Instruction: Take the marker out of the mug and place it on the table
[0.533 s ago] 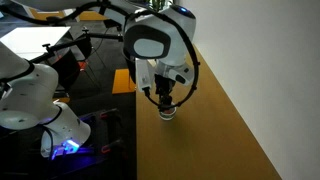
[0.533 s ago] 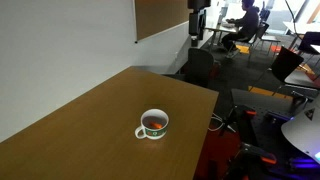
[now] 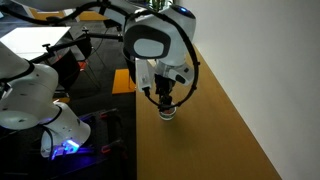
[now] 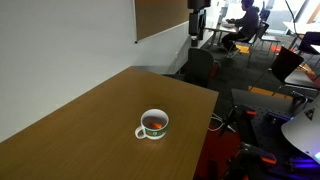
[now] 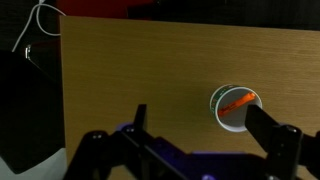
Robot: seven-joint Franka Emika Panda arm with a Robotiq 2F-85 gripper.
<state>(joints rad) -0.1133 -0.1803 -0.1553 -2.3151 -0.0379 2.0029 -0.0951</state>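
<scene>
The mug (image 4: 153,124) is small, white with a green band and white inside, and stands on the yellowish-brown wooden table (image 4: 80,130) near its edge. The orange-red marker (image 5: 238,101) lies slanted inside the mug (image 5: 236,108). In the wrist view my gripper (image 5: 205,125) is open and empty, well above the table, with the mug next to the right-hand finger. In an exterior view the gripper (image 3: 166,99) hangs over the mug (image 3: 168,113). It shows at the top of the other exterior view.
The table's edge runs close to the mug, with dark floor beyond it (image 5: 30,100). A small orange-brown patch of carpet (image 3: 124,81) is behind the arm. Office chairs (image 4: 198,66) and a seated person (image 4: 245,20) are in the background. A wall borders the table's other side.
</scene>
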